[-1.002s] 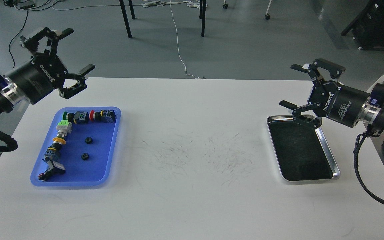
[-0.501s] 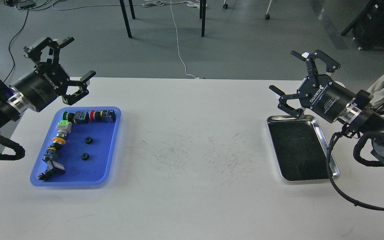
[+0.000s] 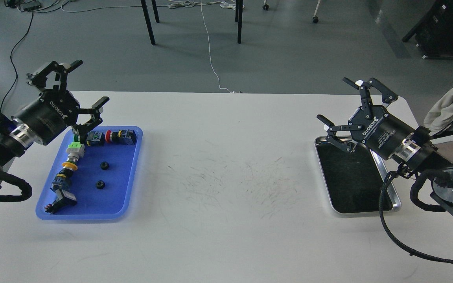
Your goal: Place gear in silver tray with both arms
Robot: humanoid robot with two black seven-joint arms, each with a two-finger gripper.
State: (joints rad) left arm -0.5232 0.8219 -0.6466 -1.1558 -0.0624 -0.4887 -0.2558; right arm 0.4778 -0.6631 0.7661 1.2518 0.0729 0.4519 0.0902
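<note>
Head view: left gripper was spread wide, empty, w/ two black gears below it in the blue tray. Right gripper also spread wide, empty; silver tray sat just under and behind its fingers, on the table.

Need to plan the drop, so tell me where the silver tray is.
In the head view the silver tray lies on the table's right side, under the right gripper.
</note>
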